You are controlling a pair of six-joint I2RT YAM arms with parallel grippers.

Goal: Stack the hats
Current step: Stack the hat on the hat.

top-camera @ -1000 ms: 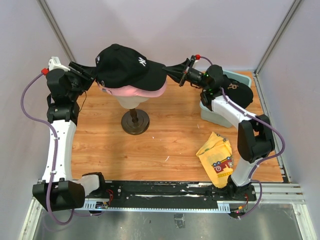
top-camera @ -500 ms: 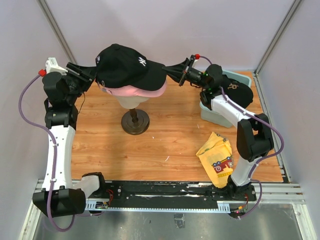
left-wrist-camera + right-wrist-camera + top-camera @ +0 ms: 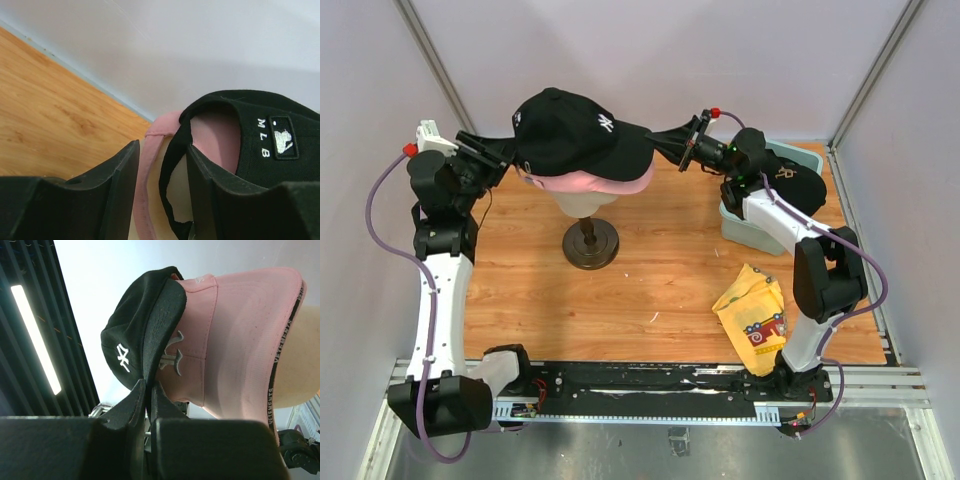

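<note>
Tabletop (image 3: 660,285) holds cloth (image 3: 755,315), bin (image 3: 740,232), mannequin (image 3: 582,204) wearing black hat (image 3: 570,130).

open table (image 3: 660,285) front, black cap (image 3: 575,130) on mannequin (image 3: 585,205) blocking centre, bin (image 3: 738,232) seemingly right

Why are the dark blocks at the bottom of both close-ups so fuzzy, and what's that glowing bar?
Left wrist view: the left fingers blur, too near the lens; lettering on the black cap is sharp. Right wrist view: right fingers soft; the bar is a lamp strip, blown out white. Top view: evenly lit, crisp.
</note>
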